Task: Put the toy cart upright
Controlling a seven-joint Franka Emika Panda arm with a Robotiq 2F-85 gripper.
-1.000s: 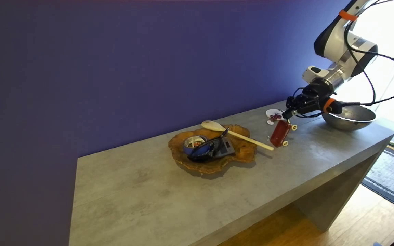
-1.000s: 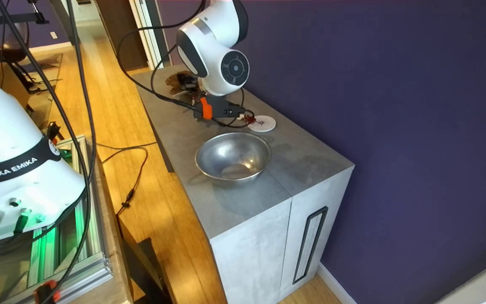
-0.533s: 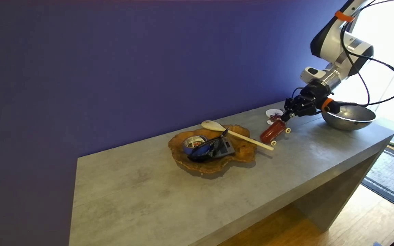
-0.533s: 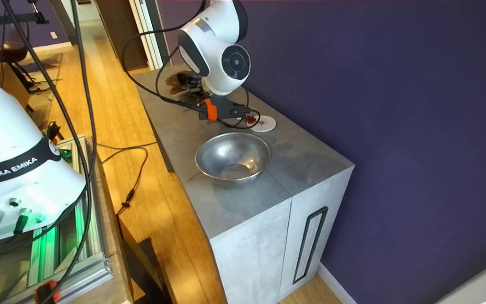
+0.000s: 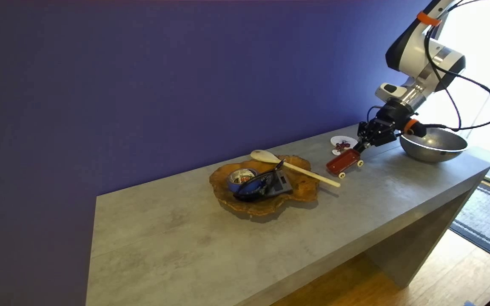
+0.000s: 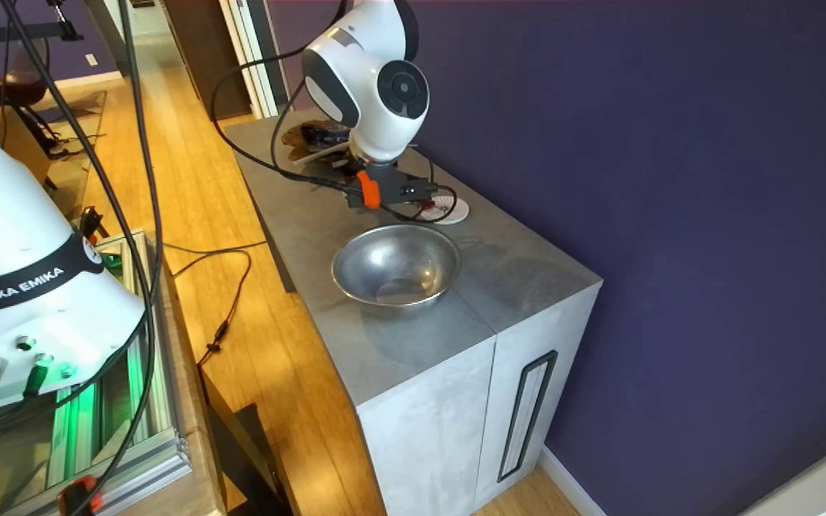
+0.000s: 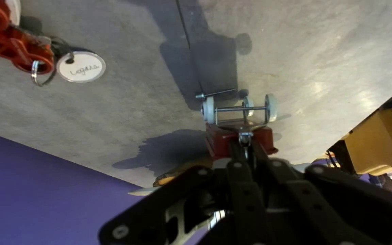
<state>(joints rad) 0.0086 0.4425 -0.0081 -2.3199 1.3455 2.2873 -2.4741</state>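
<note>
The toy cart [image 5: 343,162] is a small red wagon with pale wheels. My gripper [image 5: 359,147] is shut on its end fitting. In the wrist view the fingertips [image 7: 246,149] pinch a small metal bracket on the end of the cart [image 7: 221,141]. The cart sticks out from the fingertips, tilted, hollow side facing up and wheels on the lower front side. Its wheels are close to the table; I cannot tell if they touch. In an exterior view the cart and fingertips are hidden behind the gripper body [image 6: 399,190].
A wooden tray [image 5: 219,180] holds blue tape [image 5: 245,180] and black items. A wooden spoon [image 5: 300,170] lies across it, its handle end near the cart. A steel bowl [image 5: 434,146] stands behind the gripper. A white disc [image 5: 342,140] and red keychain [image 7: 15,47] lie near the wall.
The cart has swung up from hanging steeply down to lying closer to level, its hollow side now showing more. The gripper has turned and shifted slightly with the cart.
</note>
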